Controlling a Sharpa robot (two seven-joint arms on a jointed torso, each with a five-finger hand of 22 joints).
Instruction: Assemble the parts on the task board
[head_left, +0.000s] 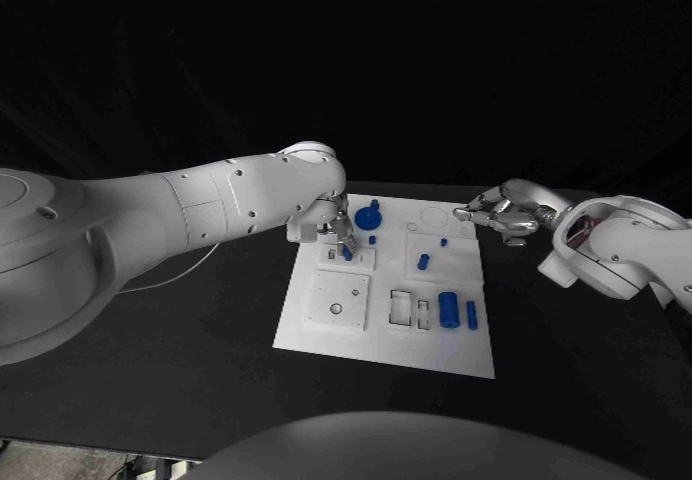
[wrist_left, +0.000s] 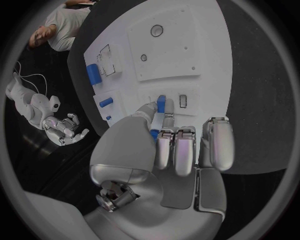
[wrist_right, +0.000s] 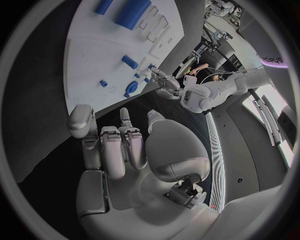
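Left hand (wrist_left: 164, 142) pinching a small blue part (wrist_left: 160, 104) over the white task board (wrist_left: 165, 50), right hand (head_left: 498, 214) off the board's far corner, fingers curled, holding nothing

Head view: looks steeply down from above the bench (head_left: 173, 400), taking in the whole task board (head_left: 387, 335) from afar. Left wrist view: from behind the left hand (wrist_left: 169, 150), close above the board's far left corner. Right wrist view: from behind the right hand (wrist_right: 125, 150), off the board's edge, facing across it. All three views share the white board; the right wrist view also takes in the left hand.
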